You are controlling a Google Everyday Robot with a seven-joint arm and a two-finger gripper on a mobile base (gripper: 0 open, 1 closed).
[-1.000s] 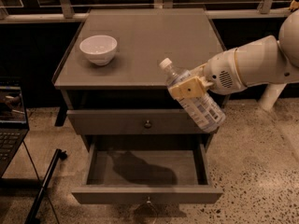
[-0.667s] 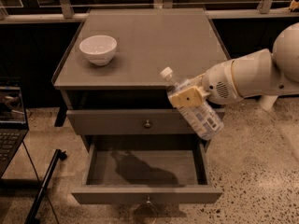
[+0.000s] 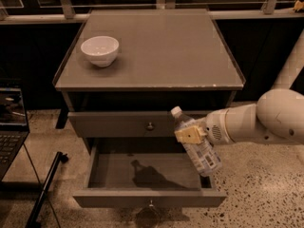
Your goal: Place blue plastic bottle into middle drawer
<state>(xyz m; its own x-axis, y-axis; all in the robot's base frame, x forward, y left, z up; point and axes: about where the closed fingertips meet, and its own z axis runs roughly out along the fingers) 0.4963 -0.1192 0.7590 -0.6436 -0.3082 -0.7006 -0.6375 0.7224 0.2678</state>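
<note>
My gripper is shut on the blue plastic bottle, a clear bottle with a white cap and pale label. The bottle hangs tilted, cap up-left and base down-right, above the right part of the middle drawer. That grey drawer is pulled out and its inside shows only the bottle's shadow. My white arm reaches in from the right.
A white round bowl stands on the cabinet top at the back left. The shut upper drawer with its knob is just above the open one. A laptop sits at the left, with a dark pole leaning beside it.
My arm has carried the bottle downward and slightly left, from beside the cabinet top to in front of the upper drawer, over the open drawer.
</note>
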